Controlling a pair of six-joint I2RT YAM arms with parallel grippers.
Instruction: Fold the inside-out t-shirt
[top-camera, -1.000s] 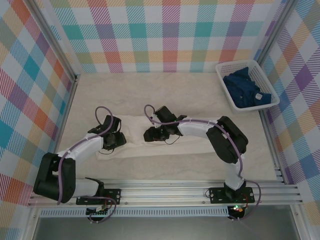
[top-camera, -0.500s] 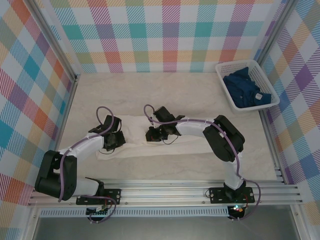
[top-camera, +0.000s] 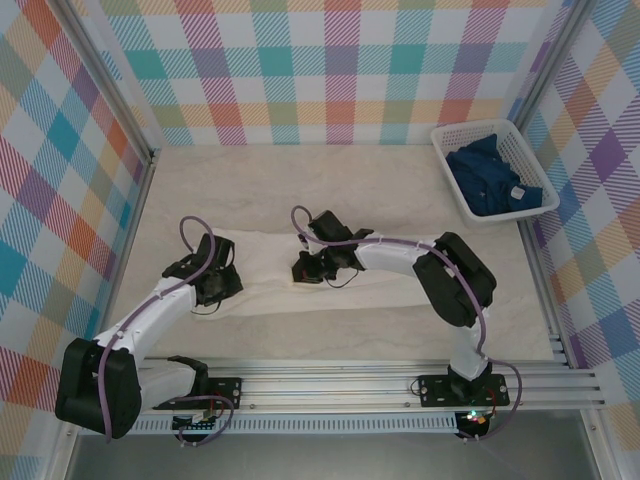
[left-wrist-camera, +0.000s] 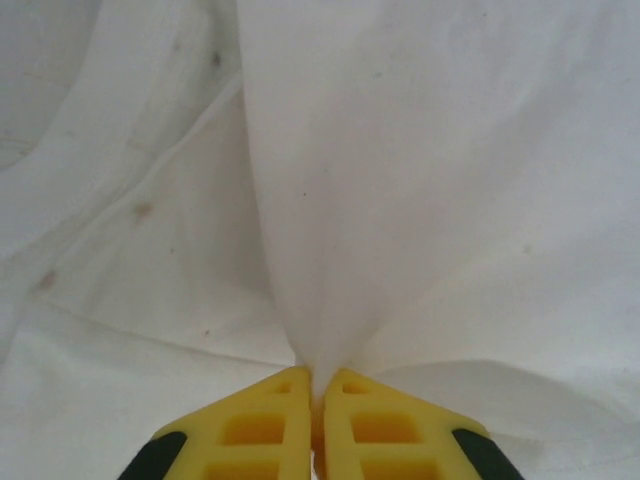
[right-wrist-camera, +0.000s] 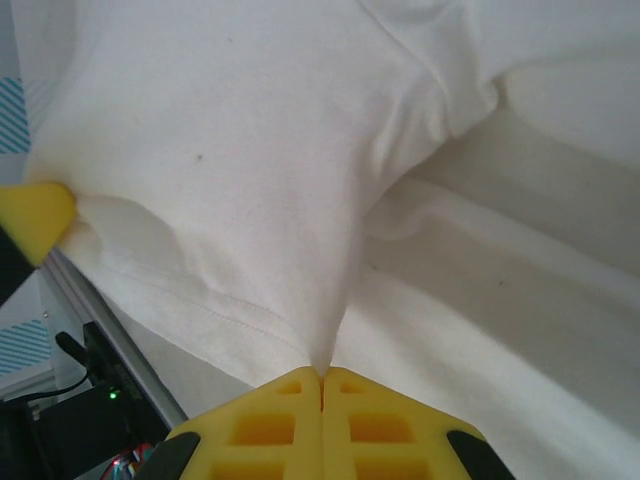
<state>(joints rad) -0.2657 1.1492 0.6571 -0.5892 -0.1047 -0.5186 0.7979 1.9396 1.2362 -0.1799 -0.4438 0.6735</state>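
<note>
The inside-out t-shirt is white and lies as a long, wrinkled band across the near half of the table. My left gripper is at the band's left end. Its yellow fingers are shut on a pinch of the white cloth, which rises from them in a tented fold. My right gripper is near the band's middle. It is shut on another pinch of the t-shirt, beside a stitched hem, with the fingers pressed together.
A white basket holding a dark blue garment stands at the back right corner. Checked walls close in the table on three sides. A metal rail runs along the near edge.
Both grippers have shut on the cloth since a second ago. The left gripper has shifted a little left, its arm swinging outward. The right gripper has hardly moved.
</note>
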